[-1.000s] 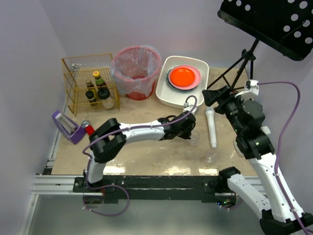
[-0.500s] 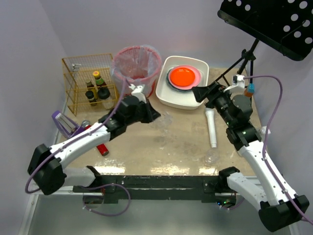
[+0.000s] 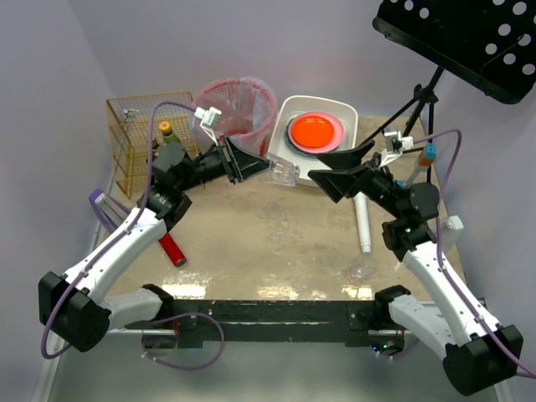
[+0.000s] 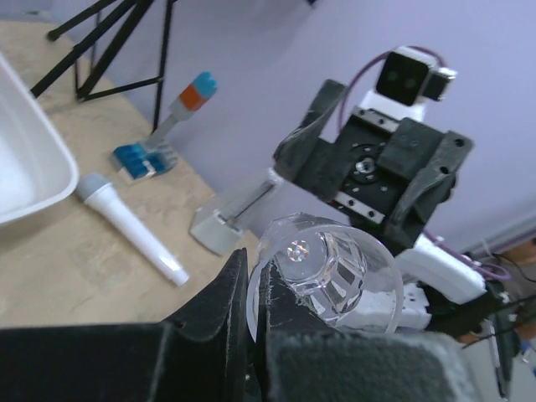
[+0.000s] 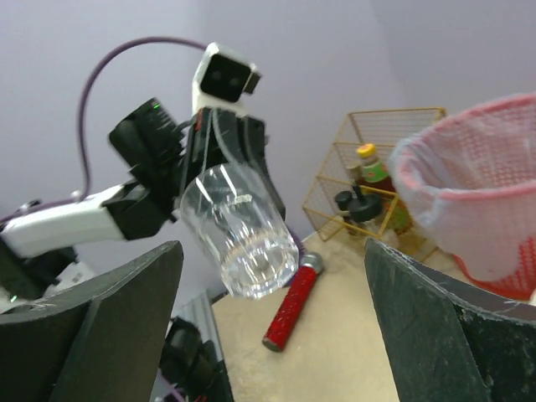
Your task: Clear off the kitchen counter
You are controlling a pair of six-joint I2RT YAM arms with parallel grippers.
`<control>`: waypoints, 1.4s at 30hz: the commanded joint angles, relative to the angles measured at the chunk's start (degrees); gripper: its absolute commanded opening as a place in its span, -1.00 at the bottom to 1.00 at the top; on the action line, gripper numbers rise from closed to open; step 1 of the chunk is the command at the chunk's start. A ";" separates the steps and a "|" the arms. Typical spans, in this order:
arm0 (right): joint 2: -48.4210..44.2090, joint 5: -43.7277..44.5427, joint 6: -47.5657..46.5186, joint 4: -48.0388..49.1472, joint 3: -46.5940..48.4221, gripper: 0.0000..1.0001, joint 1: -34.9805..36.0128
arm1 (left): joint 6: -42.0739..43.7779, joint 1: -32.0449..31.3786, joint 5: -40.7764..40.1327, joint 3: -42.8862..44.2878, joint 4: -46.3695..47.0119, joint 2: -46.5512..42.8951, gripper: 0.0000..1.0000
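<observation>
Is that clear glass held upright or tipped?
Tipped sideways: the left gripper pinches the glass by its rim, base toward the open right gripper.

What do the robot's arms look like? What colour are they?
The left arm and the right arm are made of smooth white tubes with chunky black joints. The left gripper and the right gripper are black, each with two wedge-shaped fingers. A purple cable loops along each arm, and a little white camera box sits at each wrist.
</observation>
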 commanded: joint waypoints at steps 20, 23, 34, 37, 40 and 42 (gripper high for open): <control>2.56 -10.15 12.41 12.88 2.63 0.97 0.15 | -9.91 -2.40 11.18 5.12 24.96 6.05 -1.00; 2.82 -9.71 12.94 12.44 2.80 0.96 0.41 | -9.83 -3.11 11.18 6.27 26.01 7.81 -1.00; 3.70 -9.80 16.01 15.16 1.48 0.70 0.59 | -8.69 -3.99 10.66 6.89 27.43 9.05 -1.00; 4.05 -10.50 16.89 15.86 1.48 0.59 0.59 | -8.51 -3.99 10.48 6.62 28.65 9.22 -1.00; 4.58 -10.94 17.42 15.95 1.57 0.45 0.68 | -9.29 -3.99 10.48 6.27 30.67 9.66 -1.00; 4.58 -11.03 17.59 15.95 1.40 0.37 0.68 | -9.91 -4.08 10.66 6.18 31.99 10.01 -1.00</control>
